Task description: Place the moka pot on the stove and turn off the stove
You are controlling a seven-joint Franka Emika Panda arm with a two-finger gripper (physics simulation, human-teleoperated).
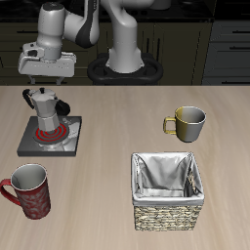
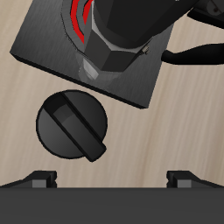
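Legible text, labels, brands, numbers, signs: none in either view.

- Moka pot [image 1: 44,108]: plain faceted metal, no brand mark or lettering.
- Stove [image 1: 68,138]: dark plate with a red spiral ring only; no printed scale.
- Stove knob [image 2: 73,126]: plain black with a raised bar, no numerals or on/off marks around it.
- Olive-grey mug [image 1: 187,122]: unmarked.
- Red mug [image 1: 29,189]: a lighter mottled pattern, too small to tell whether it forms any characters.
- Wicker basket [image 1: 170,211]: no tag or label.
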